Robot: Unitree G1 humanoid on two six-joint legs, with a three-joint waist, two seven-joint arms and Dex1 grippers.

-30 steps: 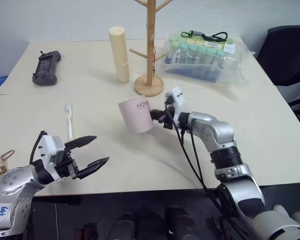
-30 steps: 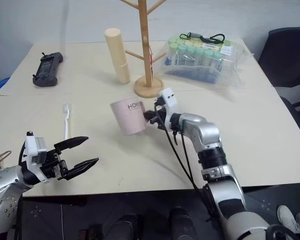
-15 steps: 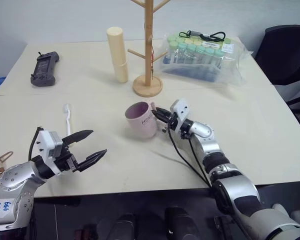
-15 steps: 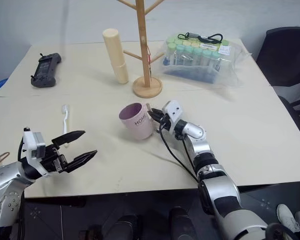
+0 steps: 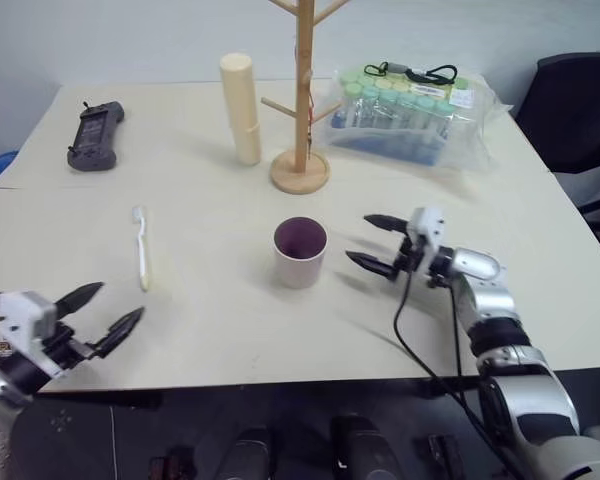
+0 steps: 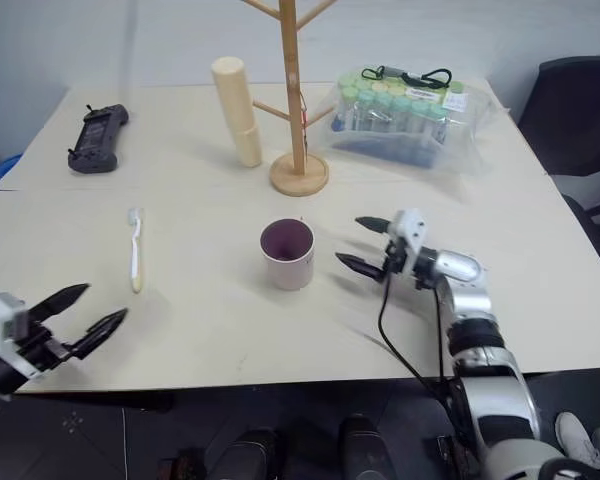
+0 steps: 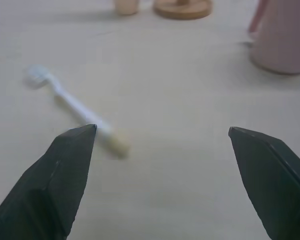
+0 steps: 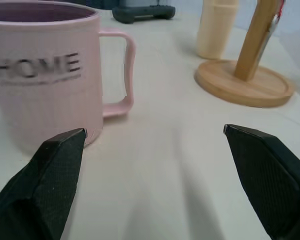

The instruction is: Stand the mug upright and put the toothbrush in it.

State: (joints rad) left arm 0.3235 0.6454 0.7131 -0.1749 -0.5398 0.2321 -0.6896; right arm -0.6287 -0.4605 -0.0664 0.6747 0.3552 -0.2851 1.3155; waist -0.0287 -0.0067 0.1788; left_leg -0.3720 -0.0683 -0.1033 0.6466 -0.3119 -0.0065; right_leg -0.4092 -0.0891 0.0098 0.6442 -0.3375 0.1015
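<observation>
Pink mug [image 5: 300, 254] stands upright on the table [image 5: 210, 330] in front of the wooden stand [image 5: 301, 150], its dark inside facing up and its handle toward the stand; the right gripper [image 5: 373, 243] sits just to its right, clear of it, fingers spread wide and holding nothing. White toothbrush [image 5: 140, 246] lies flat well to the mug's left, bristle end pointing away from the robot. Left gripper [image 5: 104, 311], likewise spread and empty, hovers at the near table edge, short of the toothbrush's handle end.
</observation>
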